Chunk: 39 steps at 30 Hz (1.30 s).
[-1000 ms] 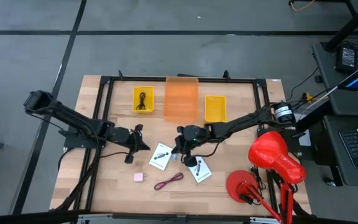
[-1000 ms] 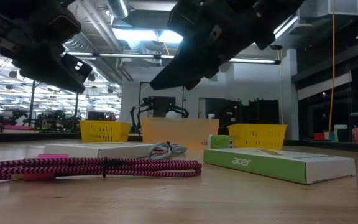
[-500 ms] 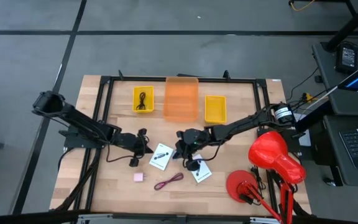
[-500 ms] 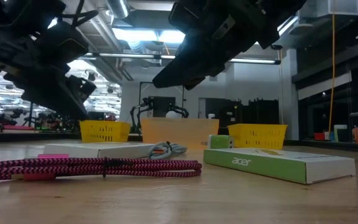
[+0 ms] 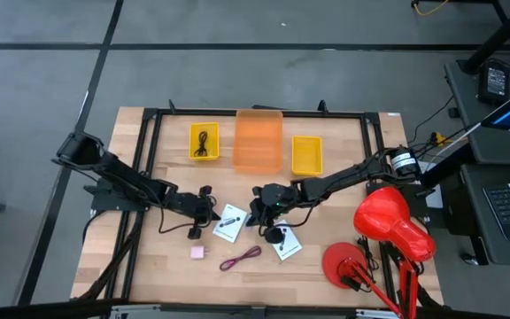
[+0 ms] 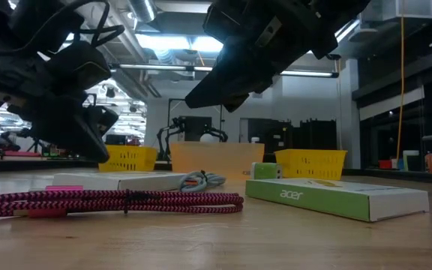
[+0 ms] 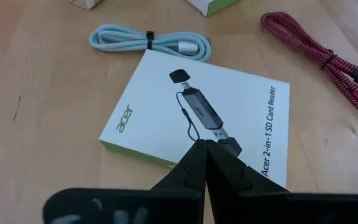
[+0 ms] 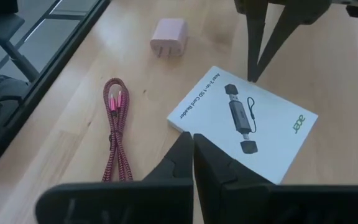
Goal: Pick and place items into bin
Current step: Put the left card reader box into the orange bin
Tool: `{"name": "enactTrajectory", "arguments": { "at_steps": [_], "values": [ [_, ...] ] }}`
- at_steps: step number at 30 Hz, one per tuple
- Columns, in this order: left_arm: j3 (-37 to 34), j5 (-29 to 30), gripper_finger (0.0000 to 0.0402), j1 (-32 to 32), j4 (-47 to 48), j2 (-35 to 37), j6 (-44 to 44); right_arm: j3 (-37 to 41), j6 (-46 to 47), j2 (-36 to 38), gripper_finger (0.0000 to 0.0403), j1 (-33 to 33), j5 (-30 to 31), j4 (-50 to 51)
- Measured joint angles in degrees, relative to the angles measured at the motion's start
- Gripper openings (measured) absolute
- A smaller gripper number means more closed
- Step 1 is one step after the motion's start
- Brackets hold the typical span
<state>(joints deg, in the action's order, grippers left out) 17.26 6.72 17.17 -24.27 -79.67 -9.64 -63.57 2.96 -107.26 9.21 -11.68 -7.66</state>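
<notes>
Second white box half hidden under right gripper in high view; green cube mostly behind box in low view; black cord in yellow bin too small to tell

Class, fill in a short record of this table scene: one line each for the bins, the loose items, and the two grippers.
bins: two yellow bins flanking an orange translucent bin
boxes: two white Acer card-reader boxes
cables: pink braided cable, pale blue coiled cable
other: pink square charger
left gripper: shut, empty, over a box
right gripper: shut, empty
</notes>
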Motion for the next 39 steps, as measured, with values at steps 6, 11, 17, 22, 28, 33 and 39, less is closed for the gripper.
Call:
{"name": "enactTrajectory", "arguments": {
  "at_steps": [6, 11, 17, 22, 28, 33, 39],
  "values": [
    [-0.02, 0.0, 0.0002, 0.0, -0.12, -1.7, -0.6, 0.02, 0.29, 0.0, 0.0, 0.0, 0.02, -0.04],
    [-0.02, -0.23, 0.0002, -0.01, -2.25, -3.07, -0.66, 0.04, 1.03, 0.0, 0.0, 0.0, 0.08, -0.04],
    [-0.02, -0.44, 0.0002, -0.02, -2.95, -3.67, -0.69, 0.04, 1.07, -0.02, 0.0, 0.0, 0.13, -0.04],
    [0.15, -0.39, 0.0002, -0.02, -3.71, -5.42, -2.26, 0.07, 1.07, -0.02, 0.0, 0.0, 0.15, -0.07],
    [0.24, -0.35, 0.0002, -0.07, -3.88, -7.14, -3.33, 0.07, 1.07, -0.04, 0.0, 0.0, 0.15, 0.08],
    [0.22, -0.35, 0.0002, -0.07, -3.6, -7.12, -3.34, 0.07, 1.07, -0.07, 0.0, 0.0, 0.09, 0.74],
    [0.24, -0.3, 0.0002, -0.07, -2.6, -7.12, -5.42, 0.07, 1.27, -0.07, 0.0, 0.07, 0.04, 3.98]
  ]
}}
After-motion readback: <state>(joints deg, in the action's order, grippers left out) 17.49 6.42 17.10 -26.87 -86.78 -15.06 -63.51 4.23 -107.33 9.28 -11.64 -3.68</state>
